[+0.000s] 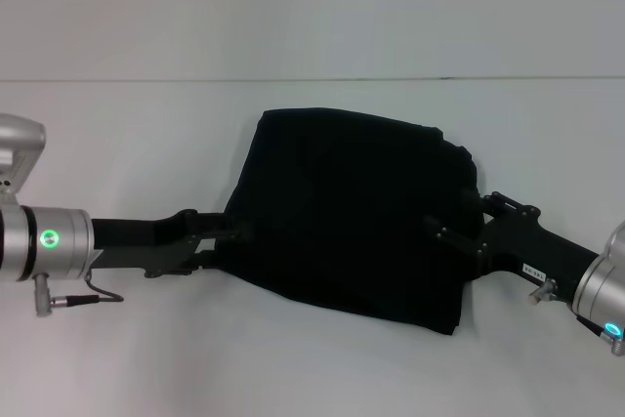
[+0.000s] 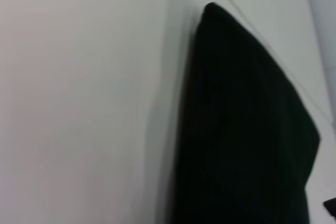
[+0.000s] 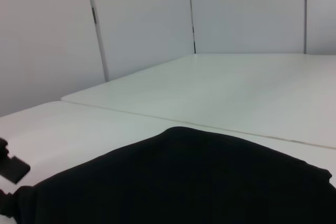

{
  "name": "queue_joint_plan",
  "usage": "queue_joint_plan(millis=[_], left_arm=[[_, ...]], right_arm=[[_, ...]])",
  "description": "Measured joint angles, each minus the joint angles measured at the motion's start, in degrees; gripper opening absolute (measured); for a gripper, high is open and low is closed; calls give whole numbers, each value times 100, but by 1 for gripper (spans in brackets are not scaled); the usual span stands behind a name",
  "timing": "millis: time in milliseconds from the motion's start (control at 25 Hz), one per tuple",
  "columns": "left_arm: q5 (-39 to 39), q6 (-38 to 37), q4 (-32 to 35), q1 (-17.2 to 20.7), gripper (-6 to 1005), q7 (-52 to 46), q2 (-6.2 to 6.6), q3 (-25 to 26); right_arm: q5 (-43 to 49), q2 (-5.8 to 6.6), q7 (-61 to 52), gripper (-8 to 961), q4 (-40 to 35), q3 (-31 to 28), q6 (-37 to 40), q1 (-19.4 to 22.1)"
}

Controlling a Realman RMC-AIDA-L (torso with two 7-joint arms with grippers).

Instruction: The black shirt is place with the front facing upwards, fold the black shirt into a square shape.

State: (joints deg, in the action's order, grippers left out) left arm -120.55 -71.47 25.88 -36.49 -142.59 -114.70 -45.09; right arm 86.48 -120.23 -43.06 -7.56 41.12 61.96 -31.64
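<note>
Head view shows the black shirt [image 1: 356,217] lying folded into a rough four-sided bundle in the middle of the white worktop [image 1: 293,358]. Only plain black cloth faces up; no lettering or label shows. Its far edge is fairly straight, its near edge slopes down toward the right, and the far right corner is bunched into small wrinkles.

At the shirt's left edge, toward its near corner, the left gripper [image 1: 232,241] reaches in low from the left, its tip touching or just meeting the cloth. Its black jaws are wide apart. At the right edge, the right gripper [image 1: 451,233] comes in from the near right and overlaps the cloth; its jaws are likewise open.

A thin seam line [image 1: 146,80] crosses the worktop beyond the shirt, well apart from it.

From the left wrist, the shirt [image 2: 247,129] fills one side as a dark wedge on the pale worktop [image 2: 79,103].

From the right wrist, the shirt [image 3: 199,182] is a low black mound; beyond it lie the worktop [image 3: 236,93] and grey wall panels [image 3: 142,19]. A dark piece of the other gripper [image 3: 13,167] shows at the cloth's edge.
</note>
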Motion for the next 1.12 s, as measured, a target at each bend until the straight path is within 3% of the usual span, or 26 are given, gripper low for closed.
queue_joint_plan(millis=[360, 800, 920, 1120], left_arm=[[-157, 75, 9, -62, 732, -80, 0, -10], [-259, 121, 26, -87, 257, -106, -34, -9], [-259, 112, 33, -89, 63, -94, -34, -8], [-213, -69, 40, -71, 48, 2, -32, 50]], right_arm=[[0, 0, 0, 749, 11, 22, 21, 9], [18, 0, -1, 748, 9, 27, 62, 35], [9, 1, -104, 748, 10, 2, 1, 37], [8, 37, -694, 749, -69, -30, -181, 70]])
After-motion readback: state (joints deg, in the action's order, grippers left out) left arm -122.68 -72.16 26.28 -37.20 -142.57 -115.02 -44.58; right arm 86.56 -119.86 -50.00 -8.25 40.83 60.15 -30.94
